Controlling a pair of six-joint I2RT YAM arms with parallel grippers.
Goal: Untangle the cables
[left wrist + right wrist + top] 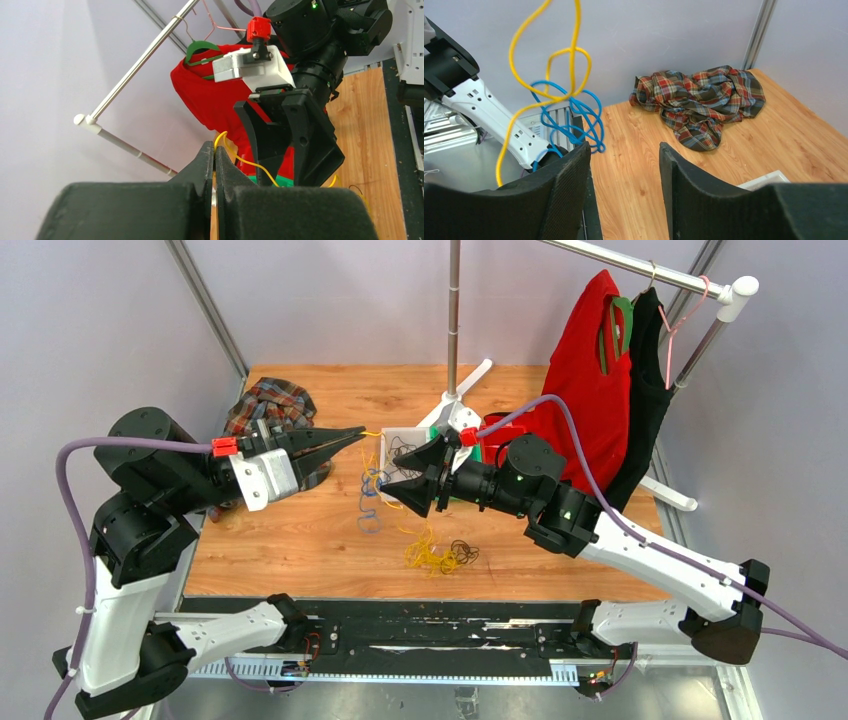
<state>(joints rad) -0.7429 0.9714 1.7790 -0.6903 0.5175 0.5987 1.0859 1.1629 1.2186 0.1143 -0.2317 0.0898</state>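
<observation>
The yellow cable (575,30) is pinched by the left gripper (360,431) and hangs above the table (300,540), the blue cable (594,117) tangled with it. The right gripper (624,150) is spread and empty beside it. The blue loop should be gripped and drawn aside slowly.

A light wooden table (300,550) with a black strip (430,625) along its near edge sits inside plain pale grey walls (90,310), with slim metal posts (205,305) rising at the far corners under even, soft light. On the right stands a clothes rack (640,268) with a silver rail and white fittings, holding a red shirt (585,370) and a black garment (650,390) on hangers. A crumpled plaid cloth (270,405) lies at the table's far left corner.
</observation>
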